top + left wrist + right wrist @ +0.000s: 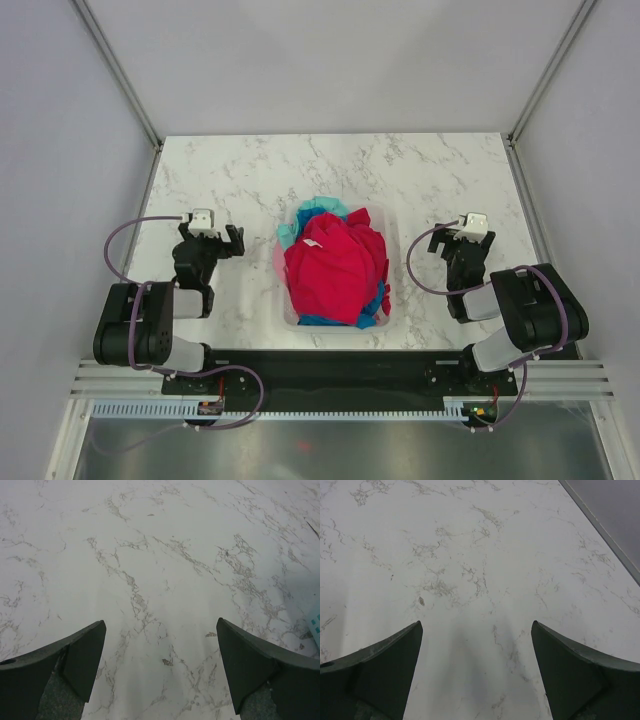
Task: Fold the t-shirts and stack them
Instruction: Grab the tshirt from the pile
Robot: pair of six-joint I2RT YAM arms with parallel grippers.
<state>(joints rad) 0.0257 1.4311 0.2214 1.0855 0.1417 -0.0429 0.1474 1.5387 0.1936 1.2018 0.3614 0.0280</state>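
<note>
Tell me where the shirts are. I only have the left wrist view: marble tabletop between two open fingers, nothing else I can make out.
Observer: They are heaped in a white basket at the middle of the table, to the right of your left gripper.
Operator: Which shirt is on top?
Observer: A red shirt, with a blue shirt and a teal shirt showing at its edges.
Operator: And the other arm?
Observer: The right gripper is open, holding nothing, over the bare top on the basket's right.
</note>
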